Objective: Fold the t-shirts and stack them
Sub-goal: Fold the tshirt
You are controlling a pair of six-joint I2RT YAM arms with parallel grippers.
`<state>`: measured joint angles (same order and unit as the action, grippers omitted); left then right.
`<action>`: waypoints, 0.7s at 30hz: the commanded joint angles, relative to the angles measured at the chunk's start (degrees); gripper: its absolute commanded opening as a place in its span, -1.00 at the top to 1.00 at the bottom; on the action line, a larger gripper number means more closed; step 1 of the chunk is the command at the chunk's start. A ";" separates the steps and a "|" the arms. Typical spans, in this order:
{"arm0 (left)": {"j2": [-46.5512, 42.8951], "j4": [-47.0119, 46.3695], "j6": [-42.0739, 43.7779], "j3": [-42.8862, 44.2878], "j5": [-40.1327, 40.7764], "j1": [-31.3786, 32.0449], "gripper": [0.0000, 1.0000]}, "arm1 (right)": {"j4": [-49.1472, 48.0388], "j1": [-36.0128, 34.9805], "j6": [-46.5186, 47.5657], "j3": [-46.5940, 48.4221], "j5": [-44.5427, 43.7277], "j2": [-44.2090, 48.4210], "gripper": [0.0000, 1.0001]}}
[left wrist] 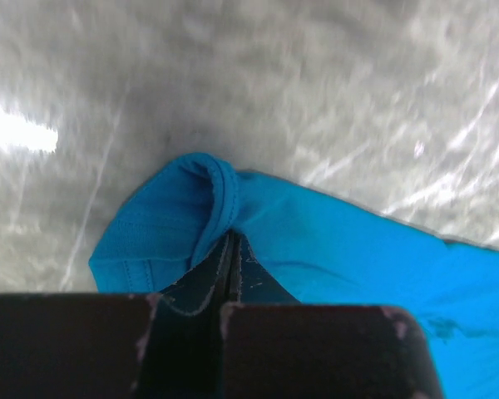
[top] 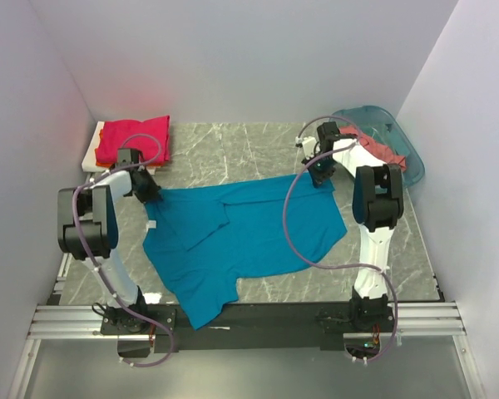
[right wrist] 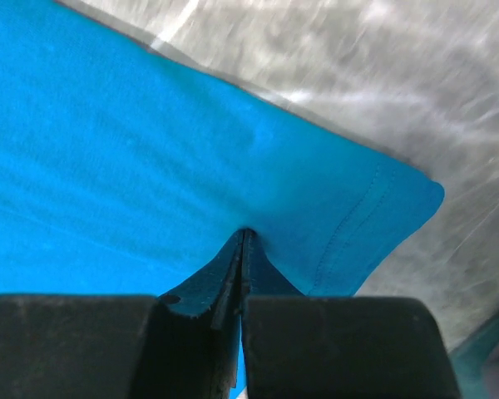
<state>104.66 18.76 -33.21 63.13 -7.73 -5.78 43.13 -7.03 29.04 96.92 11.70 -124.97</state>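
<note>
Now, your teal-blue t-shirt lies rumpled mid-table. The left gripper at its ten o'clock and the right gripper at two o'clock are each pinched tight on a thin edge; uneven pulling could slip one hem free.

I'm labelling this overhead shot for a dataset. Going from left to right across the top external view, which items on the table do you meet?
magenta-red t-shirt → teal-blue t-shirt → teal basket
</note>
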 commanded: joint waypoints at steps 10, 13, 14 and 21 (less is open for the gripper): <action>8.98 3.12 -0.71 9.72 6.50 0.60 0.99 | 8.72 -0.70 -6.09 28.20 -4.23 -14.24 0.97; 9.59 2.16 -0.80 10.69 6.32 0.68 0.99 | 8.11 -0.62 -7.94 32.78 -6.08 -16.97 0.99; 9.77 1.89 -0.80 11.04 6.32 0.60 0.99 | 7.32 -0.62 -8.29 33.50 -6.69 -17.76 0.99; 2.67 -4.24 0.16 8.33 -0.08 1.03 0.64 | 0.65 -0.62 -8.12 23.80 -3.71 -9.35 0.96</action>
<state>111.92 18.63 -33.65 73.30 -5.41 -5.15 47.86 -7.27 21.47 126.78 7.16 -141.88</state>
